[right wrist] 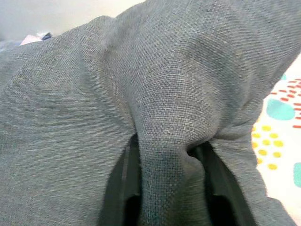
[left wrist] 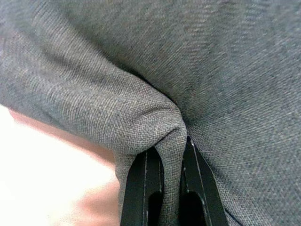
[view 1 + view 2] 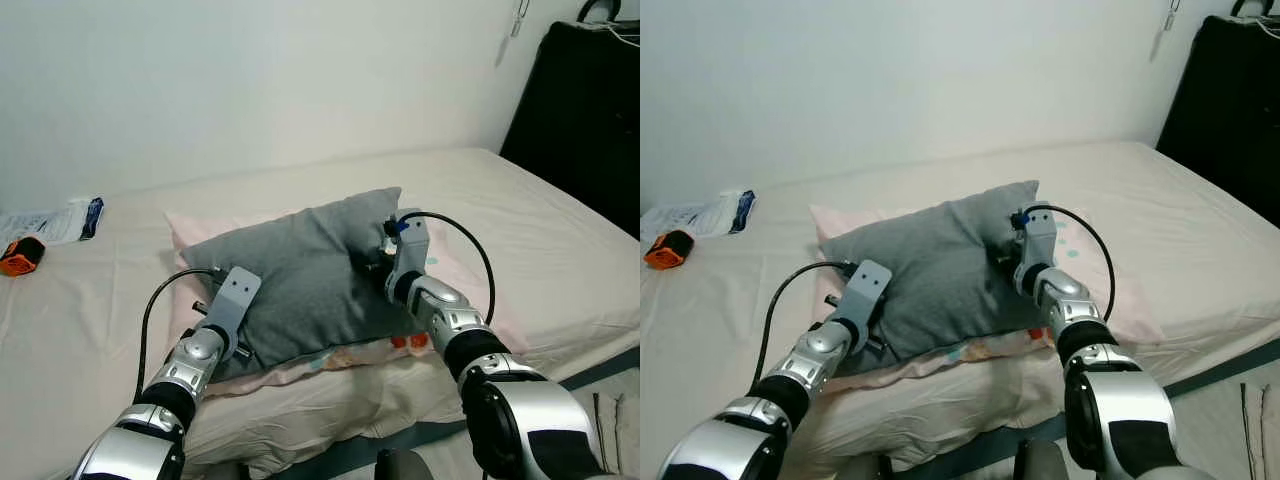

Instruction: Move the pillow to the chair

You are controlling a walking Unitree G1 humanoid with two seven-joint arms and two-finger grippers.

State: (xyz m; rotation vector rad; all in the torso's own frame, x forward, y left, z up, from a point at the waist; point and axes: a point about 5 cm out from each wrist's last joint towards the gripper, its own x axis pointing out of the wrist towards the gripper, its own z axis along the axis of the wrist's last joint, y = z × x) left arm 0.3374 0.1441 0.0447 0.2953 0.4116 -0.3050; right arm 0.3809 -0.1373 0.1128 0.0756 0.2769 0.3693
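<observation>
A grey pillow [image 3: 300, 275] lies on a pink patterned pillow [image 3: 330, 360] on the bed. My left gripper [image 2: 168, 155] is shut on a pinched fold of grey fabric [image 2: 141, 117] at the pillow's near left edge. My right gripper [image 1: 169, 155] is shut on another fold of the grey pillow [image 1: 164, 94] at its right side, near the corner. Both silver arms reach forward to the pillow, the left wrist [image 3: 228, 300] at its left and the right wrist [image 3: 405, 250] at its right. The fingertips are buried in the cloth.
The bed [image 3: 540, 220] has a beige sheet and a white wall behind. An orange object [image 3: 20, 256] and a plastic packet [image 3: 60, 220] lie at the far left. A black item [image 3: 590, 110] stands at the right, past the bed's edge.
</observation>
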